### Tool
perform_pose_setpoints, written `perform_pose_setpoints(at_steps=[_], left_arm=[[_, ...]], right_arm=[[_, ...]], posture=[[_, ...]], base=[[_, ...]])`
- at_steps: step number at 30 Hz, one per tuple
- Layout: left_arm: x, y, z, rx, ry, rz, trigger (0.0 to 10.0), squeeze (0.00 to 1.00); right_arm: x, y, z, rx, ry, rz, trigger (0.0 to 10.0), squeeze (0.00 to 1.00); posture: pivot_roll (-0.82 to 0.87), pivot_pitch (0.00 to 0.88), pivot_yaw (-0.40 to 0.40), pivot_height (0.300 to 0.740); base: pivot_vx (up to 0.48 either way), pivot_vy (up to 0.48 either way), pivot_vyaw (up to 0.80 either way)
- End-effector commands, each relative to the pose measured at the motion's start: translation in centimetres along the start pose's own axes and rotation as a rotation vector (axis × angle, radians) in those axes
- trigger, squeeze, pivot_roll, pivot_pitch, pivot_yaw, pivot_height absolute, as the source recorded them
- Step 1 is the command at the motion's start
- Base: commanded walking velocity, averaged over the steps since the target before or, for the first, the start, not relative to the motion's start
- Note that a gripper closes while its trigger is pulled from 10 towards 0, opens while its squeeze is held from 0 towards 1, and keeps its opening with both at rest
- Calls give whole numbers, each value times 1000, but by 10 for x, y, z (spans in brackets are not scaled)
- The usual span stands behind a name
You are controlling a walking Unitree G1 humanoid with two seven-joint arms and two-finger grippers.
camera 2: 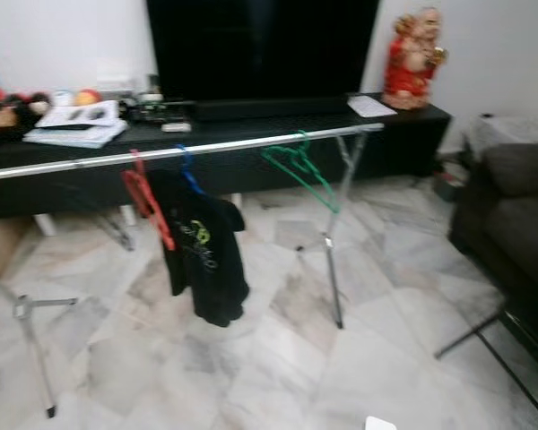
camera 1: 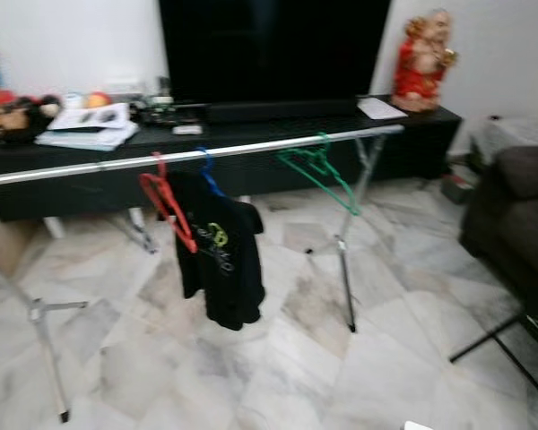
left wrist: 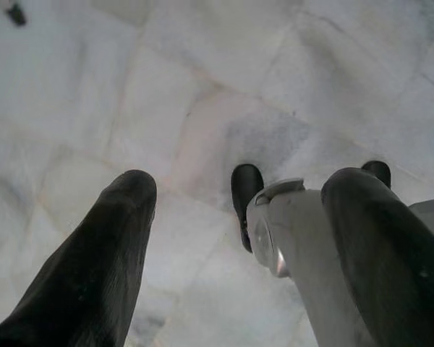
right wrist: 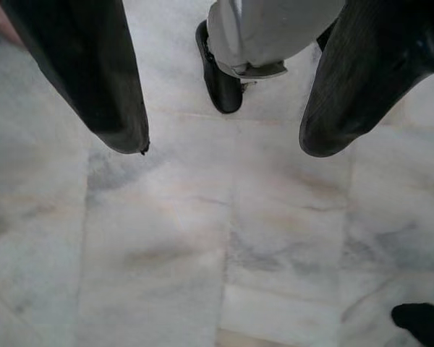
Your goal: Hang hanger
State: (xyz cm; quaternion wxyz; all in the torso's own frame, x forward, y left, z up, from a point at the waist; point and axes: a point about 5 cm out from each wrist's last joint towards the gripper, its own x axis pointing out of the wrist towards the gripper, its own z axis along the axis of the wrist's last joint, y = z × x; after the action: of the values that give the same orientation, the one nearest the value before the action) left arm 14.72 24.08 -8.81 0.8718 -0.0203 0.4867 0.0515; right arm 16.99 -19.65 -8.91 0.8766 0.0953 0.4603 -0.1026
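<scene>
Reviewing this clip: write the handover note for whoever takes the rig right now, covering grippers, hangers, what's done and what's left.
Left gripper and right gripper: both open, empty, pointing down at the marble floor.
Silver rail carries a red hanger, a blue hanger holding a black T-shirt, and a green hanger.
Done: all three visible hangers hang on the rail.
Left: no loose hanger seen; confirm whether another remains.

The floor [camera 1: 251, 376] is pale marble tile with grey veining, lit softly. Against the white far wall [camera 1: 72, 40] stands a long, low black cabinet [camera 1: 251, 170], with a large dark television [camera 1: 273, 49] on it. A red and gold figurine [camera 1: 423, 61] sits at the cabinet's right end, and papers [camera 1: 90, 125] and soft toys [camera 1: 18, 109] lie at its left. A dark grey sofa [camera 1: 516, 224] fills the right side.
</scene>
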Motion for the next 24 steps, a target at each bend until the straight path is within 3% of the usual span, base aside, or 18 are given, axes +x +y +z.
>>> perform_pose_setpoints(at_steps=[1, 5, 12, 24], left_arm=[[0, 2, 0, -1, 12, 6, 10000, 0], [1, -2, 0, 6, 16, 0, 10000, 0], [4, -16, 1, 46, 26, -18, 10000, 0], [2, -17, -7, 49, 35, -21, 10000, 0]], right_arm=[[0, 3, 1, -6, 2, 7, 10000, 0], [0, 3, 0, -5, 4, 5, 10000, 0], [0, 4, -1, -5, 4, 8, 10000, 0], [0, 4, 0, 9, 2, 2, 10000, 0]], posture=[[-64, 0, 0, 740], [-67, 0, 3, 740], [-67, 0, 5, 740], [-65, 0, 9, 740]], base=[[0, 0, -781], [0, 0, -781], [287, 0, -781], [75, 0, -777]])
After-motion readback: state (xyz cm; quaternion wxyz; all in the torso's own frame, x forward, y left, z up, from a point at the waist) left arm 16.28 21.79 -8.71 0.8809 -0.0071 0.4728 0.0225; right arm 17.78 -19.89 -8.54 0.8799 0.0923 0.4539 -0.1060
